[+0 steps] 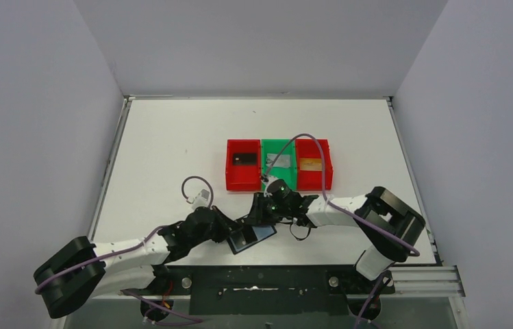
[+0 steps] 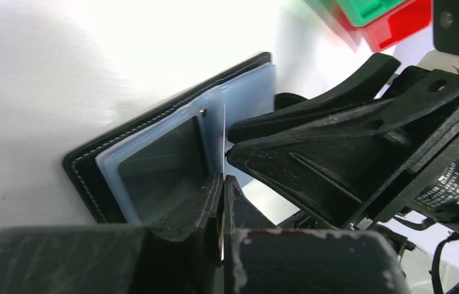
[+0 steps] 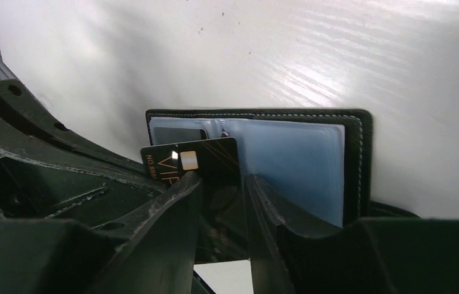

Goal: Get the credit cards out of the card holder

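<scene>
The card holder (image 1: 253,238) lies open near the table's front edge, black outside with a shiny grey-blue inner face (image 2: 153,159) (image 3: 300,153). A black credit card (image 3: 208,156) with a chip and gold lettering stands tilted over the holder's fold; it shows edge-on as a thin line (image 2: 223,131) in the left wrist view. My left gripper (image 1: 234,229) (image 2: 222,179) is shut on that card's left edge. My right gripper (image 1: 262,214) (image 3: 222,176) is open. Its fingers (image 2: 312,153) reach in from the right, and the card shows in the gap between them. Whether the card's foot is still in a pocket is hidden.
Three bins stand in a row behind the grippers. A red bin (image 1: 233,181) holds a dark card (image 1: 243,159), a green bin (image 1: 267,146) stands in the middle, and a red bin (image 1: 327,171) holds an orange card (image 1: 309,164). A purple cable (image 1: 294,137) arches over them.
</scene>
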Tool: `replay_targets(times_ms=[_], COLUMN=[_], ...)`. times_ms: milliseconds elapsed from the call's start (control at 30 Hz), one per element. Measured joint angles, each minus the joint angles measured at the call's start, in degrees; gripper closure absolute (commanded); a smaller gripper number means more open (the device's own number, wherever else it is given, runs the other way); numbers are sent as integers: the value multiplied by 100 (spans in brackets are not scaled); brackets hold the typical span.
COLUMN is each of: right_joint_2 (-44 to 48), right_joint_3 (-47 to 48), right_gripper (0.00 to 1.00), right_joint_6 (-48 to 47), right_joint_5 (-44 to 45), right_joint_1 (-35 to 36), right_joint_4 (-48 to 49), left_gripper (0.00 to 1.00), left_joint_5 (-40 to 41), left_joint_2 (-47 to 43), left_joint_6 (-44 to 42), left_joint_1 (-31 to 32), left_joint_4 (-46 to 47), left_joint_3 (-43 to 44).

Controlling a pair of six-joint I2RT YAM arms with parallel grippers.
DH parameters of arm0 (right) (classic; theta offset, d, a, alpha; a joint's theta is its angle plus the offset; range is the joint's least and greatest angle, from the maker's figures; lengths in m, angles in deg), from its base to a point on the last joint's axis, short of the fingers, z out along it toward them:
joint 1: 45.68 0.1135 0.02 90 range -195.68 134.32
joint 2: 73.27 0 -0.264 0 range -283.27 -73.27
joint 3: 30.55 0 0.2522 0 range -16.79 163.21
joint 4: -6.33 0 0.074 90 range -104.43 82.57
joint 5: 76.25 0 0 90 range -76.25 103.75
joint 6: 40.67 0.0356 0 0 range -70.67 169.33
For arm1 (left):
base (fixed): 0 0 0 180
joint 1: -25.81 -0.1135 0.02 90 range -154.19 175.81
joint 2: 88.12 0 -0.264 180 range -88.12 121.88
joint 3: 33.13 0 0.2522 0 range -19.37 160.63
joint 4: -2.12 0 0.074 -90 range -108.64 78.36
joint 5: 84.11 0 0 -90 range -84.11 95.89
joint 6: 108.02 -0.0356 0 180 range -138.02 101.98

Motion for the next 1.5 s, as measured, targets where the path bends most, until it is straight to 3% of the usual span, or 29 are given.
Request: replay_targets(times_ms=[467, 600, 733, 900, 1133, 1500], right_joint_2=[2385, 2885, 2844, 2531, 2004, 1801], right_joint_3=[-345, -772, -833, -944, -975, -1036], right_gripper=[32, 30, 30, 32, 44, 65], right_joint_6=[-181, -345, -361, -245, 103, 590], right_joint_5=[1054, 997, 273, -763, -1869, -2632], right_joint_1=[-511, -734, -1045, -1193, -1189, -1202], right_joint_4=[-317, -70, 122, 973, 1996, 3077], left_gripper=[100, 100, 100, 100, 100, 100], left_joint_5=[105, 131, 122, 33, -291, -549], left_joint_2=[-1462, -1709, -1902, -1993, -1950, -1958], left_joint_6=[-868, -1233, -1659, -2065, -2417, -2540], left_joint_1=[-85, -101, -114, -151, -190, -286], left_joint_4=[-568, -638, -625, -514, -310, -286], left_joint_3=[162, 326, 538, 772, 1008, 1008])
